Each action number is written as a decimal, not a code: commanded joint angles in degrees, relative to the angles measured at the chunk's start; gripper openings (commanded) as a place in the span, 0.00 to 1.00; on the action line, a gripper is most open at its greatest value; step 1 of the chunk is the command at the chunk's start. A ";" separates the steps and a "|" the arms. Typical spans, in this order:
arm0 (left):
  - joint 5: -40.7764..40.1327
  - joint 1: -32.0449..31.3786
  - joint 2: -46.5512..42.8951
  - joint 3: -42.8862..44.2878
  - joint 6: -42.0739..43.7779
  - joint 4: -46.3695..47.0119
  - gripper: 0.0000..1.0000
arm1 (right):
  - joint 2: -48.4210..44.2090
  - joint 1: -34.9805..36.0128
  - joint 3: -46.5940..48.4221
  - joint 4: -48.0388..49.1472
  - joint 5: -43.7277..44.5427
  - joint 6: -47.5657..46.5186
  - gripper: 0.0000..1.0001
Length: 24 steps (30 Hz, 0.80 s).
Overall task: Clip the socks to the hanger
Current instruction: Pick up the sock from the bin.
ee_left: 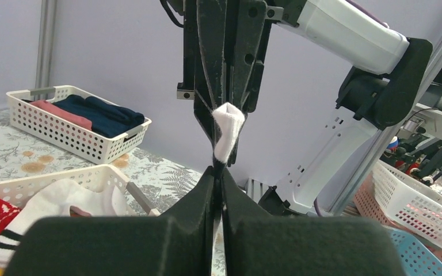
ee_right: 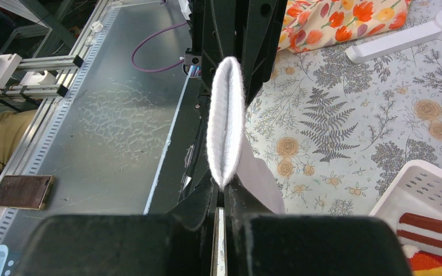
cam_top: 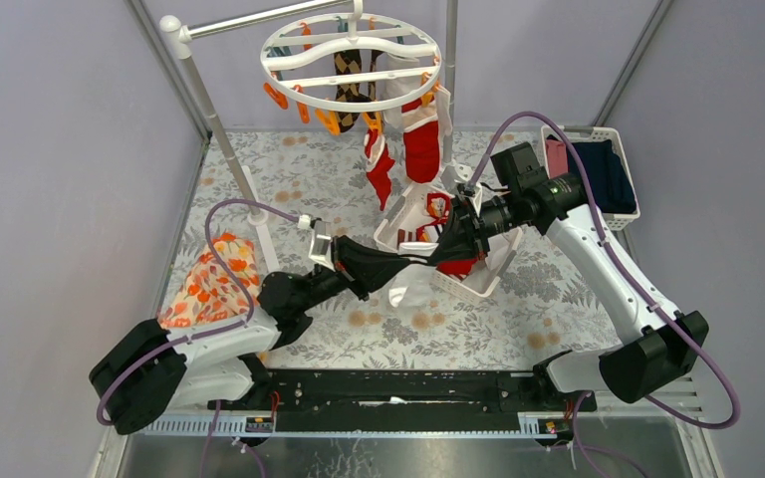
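Both grippers are shut on one white sock (cam_top: pixel 407 290), held taut between them above the table; its loose end hangs down. My left gripper (cam_top: pixel 405 263) pinches it from the left and my right gripper (cam_top: pixel 438 253) from the right. In the left wrist view my left gripper (ee_left: pixel 218 171) is shut on a white fold (ee_left: pixel 228 129). In the right wrist view my right gripper (ee_right: pixel 224 187) is shut on the sock's folded edge (ee_right: pixel 225 121). The round white hanger (cam_top: pixel 351 55) hangs at the back with an argyle sock (cam_top: pixel 353 70) and red-and-white socks (cam_top: pixel 420 139) clipped on.
A white basket (cam_top: pixel 486 287) with more socks sits under the grippers. A second basket (cam_top: pixel 626 211) with navy and pink clothes is at the right. An orange floral cloth (cam_top: pixel 209 284) lies at the left. The white pole (cam_top: pixel 214 119) stands back left.
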 commanded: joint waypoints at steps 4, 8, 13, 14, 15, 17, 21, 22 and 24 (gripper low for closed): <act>-0.26 -0.31 -1.49 1.57 0.98 0.81 0.27 | 0.36 0.49 1.67 -0.75 -2.05 0.56 0.00; 1.20 -0.31 -0.81 2.36 0.90 0.67 0.30 | 0.53 0.65 1.89 -0.85 -2.22 0.56 0.00; 3.82 -0.27 0.38 3.62 1.02 0.43 0.07 | 0.56 0.73 2.01 -0.83 -2.07 0.56 0.00; 4.23 -0.23 0.35 3.75 1.13 0.20 0.00 | 0.54 0.81 2.02 -0.87 -1.98 0.63 0.00; 4.20 -0.22 0.12 3.58 1.39 -0.06 0.00 | 0.53 0.82 2.06 -0.85 -1.86 0.71 0.00; 2.83 -0.07 -1.20 2.63 2.10 -0.86 0.00 | 0.58 0.90 2.69 -0.61 -0.64 1.50 0.09; -1.73 2.15 -8.47 0.35 4.57 -9.28 0.00 | 0.02 0.85 7.88 -0.30 8.66 4.62 0.59; -3.28 2.76 -10.90 -0.22 5.25 -12.66 0.00 | -0.48 0.84 9.96 0.50 11.83 6.12 0.67; -7.07 3.64 -17.36 -1.05 7.62 -19.33 0.00 | -1.68 0.82 12.30 3.59 17.09 9.27 0.78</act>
